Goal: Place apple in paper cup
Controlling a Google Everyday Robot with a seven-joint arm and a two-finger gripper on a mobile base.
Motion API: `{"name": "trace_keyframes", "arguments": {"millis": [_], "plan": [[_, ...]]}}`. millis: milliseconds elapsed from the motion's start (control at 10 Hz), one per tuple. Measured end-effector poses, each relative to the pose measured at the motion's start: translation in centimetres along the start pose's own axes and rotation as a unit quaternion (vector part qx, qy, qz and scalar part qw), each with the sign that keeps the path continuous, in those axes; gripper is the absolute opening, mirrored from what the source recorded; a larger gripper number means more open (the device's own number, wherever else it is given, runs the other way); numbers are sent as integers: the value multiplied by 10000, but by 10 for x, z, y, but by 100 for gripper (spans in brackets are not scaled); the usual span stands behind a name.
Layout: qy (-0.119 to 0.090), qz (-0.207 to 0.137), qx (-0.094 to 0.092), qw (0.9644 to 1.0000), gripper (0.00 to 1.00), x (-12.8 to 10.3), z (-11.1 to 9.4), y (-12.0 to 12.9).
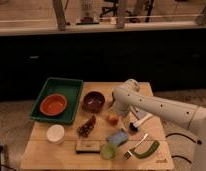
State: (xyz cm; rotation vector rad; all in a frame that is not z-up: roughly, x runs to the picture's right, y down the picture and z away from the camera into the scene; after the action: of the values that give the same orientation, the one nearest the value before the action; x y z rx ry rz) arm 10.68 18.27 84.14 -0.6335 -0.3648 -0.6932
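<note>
The apple [112, 118], small and orange-yellow, lies on the wooden table [66, 157] near its middle, to the right of a dark grape bunch [86, 127]. The paper cup [55, 133], short and white, stands upright near the front left, well apart from the apple. My gripper [116, 109] hangs at the end of the white arm [161, 109], which reaches in from the right. It is just above and behind the apple. I cannot tell whether it touches the apple.
A green tray [71, 87] at the back left holds an orange bowl [53, 104]. A dark brown bowl [93, 101] stands beside it. In front lie a pale green round object [108, 150], a blue item [117, 137], a flat dark packet [88, 146], a fork [136, 146] and a green vegetable [148, 149].
</note>
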Motion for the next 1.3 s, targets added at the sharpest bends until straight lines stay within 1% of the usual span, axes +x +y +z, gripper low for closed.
{"name": "trace_keyframes", "arguments": {"millis": [300, 400, 500, 600, 700, 800, 1000, 1100, 1200, 1300], "plan": [[-300, -160, 109, 9994, 80, 2, 8, -4], [-362, -210, 120, 9991, 80, 2, 10, -6], [-442, -280, 124, 9986, 77, 3, 12, -7], [-469, -322, 132, 9983, 70, 3, 13, -8], [-486, -364, 138, 9981, 60, 4, 13, -9], [-505, -415, 140, 9978, 47, 3, 13, -12], [-535, -471, 171, 9973, 29, 4, 13, -16], [-555, -498, 196, 9970, 17, 5, 13, -17], [-574, -531, 221, 9967, 8, 6, 12, -20], [-601, -559, 248, 9963, 2, 7, 11, -21]]}}
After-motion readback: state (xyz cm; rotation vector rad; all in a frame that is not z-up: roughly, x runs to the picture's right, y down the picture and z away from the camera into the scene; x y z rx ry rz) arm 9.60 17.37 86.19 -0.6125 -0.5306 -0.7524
